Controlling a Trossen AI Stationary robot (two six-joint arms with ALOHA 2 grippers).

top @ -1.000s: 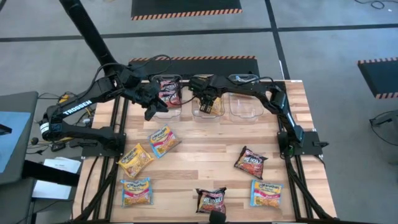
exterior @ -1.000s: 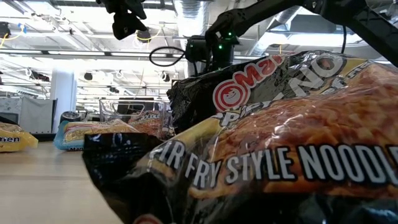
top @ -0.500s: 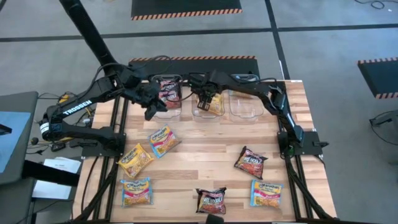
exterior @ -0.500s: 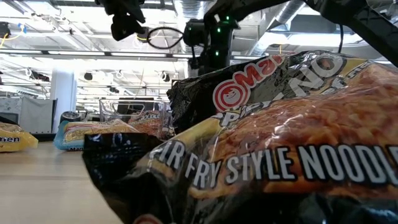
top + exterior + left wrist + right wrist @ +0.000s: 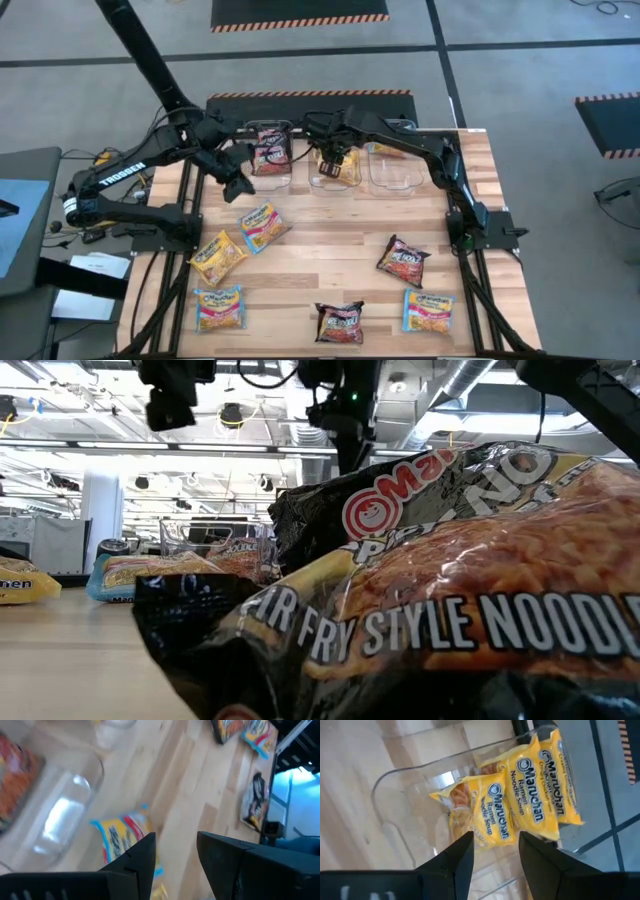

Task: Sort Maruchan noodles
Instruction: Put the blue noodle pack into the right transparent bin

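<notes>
High view shows the right gripper (image 5: 338,158) lifted a little above the middle clear tub (image 5: 336,171) compared with a second ago, when it was reaching low into it; its own wrist view looks down on yellow Maruchan packets (image 5: 512,810) lying in that tub, with the jaws parted and nothing between them, so a yellow packet looks to have just been dropped and that sort is done. Meanwhile the left gripper (image 5: 236,184) has drawn back from the left tub (image 5: 270,150), which holds dark red packets, and now hangs over bare table just beside it; its jaws are also apart and empty, with a blue-yellow packet (image 5: 125,835) showing beyond them on the wood. Six packets remain loose on the table (image 5: 330,255): blue-yellow and yellow ones toward the left arm's side, two dark red ones (image 5: 402,261) and another blue-yellow toward the near edge and right; the right-hand tub (image 5: 398,172) holds a blue-yellow packet at its back end. My judgement: roughly halfway through, with the left arm likely heading for the nearest loose packet.
</notes>
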